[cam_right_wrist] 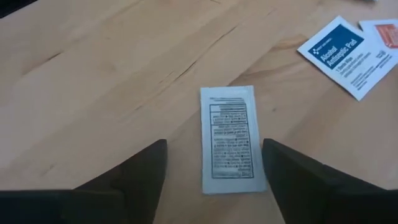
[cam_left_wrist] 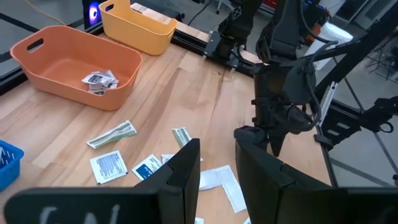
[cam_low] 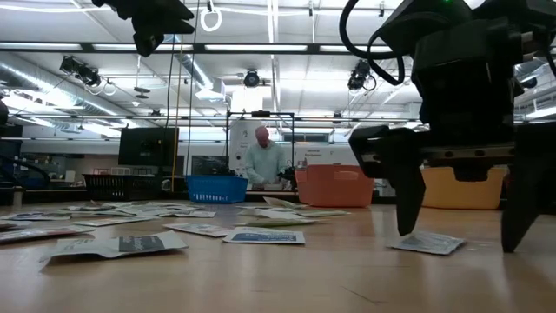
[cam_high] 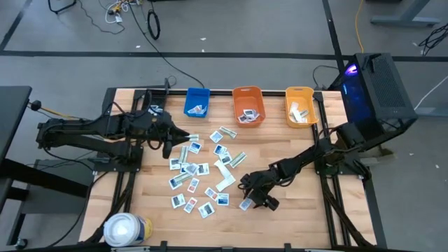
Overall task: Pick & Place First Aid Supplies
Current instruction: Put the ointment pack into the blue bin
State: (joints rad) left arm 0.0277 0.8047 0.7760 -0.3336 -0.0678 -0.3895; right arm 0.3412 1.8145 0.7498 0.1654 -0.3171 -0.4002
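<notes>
Right gripper (cam_right_wrist: 214,165) straddles white packet (cam_right_wrist: 228,138) — fingertips in view on either side.

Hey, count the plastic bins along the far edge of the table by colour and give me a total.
Blue plastic bin: 1
Orange plastic bin: 1
Yellow plastic bin: 1
Black plastic bin: 1
Total: 4

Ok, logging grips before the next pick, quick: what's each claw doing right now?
Left claw: slightly open, empty, above the packets.
Right claw: open, straddling a white packet on the table, not gripping it.
</notes>
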